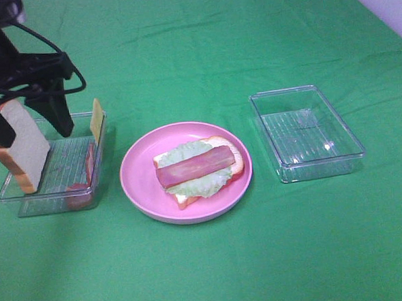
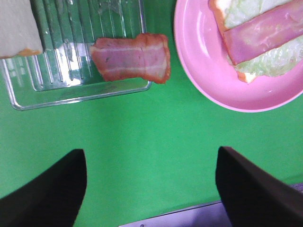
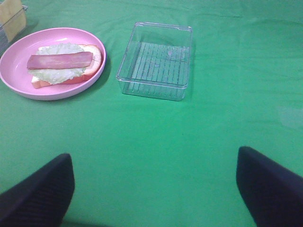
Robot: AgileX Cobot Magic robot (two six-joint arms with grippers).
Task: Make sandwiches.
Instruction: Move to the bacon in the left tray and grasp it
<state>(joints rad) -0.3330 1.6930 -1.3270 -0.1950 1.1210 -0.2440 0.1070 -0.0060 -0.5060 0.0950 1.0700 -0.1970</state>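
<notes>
Plate [image 1: 138, 188] between trays [image 1: 321, 165] (sandwich [image 1: 198, 165] on it).

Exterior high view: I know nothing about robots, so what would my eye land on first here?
Most striking is the pink plate at the middle of the green cloth, carrying a half-built sandwich: bottom bread, lettuce, a bacon strip on top. At left, the black, open left gripper hangs near a clear tray where a bread slice stands on edge.

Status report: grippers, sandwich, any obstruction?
Left gripper and right gripper open, empty. Sandwich on pink plate, bacon uppermost, no top slice. Bread slice standing in left tray. No obstruction.
</notes>
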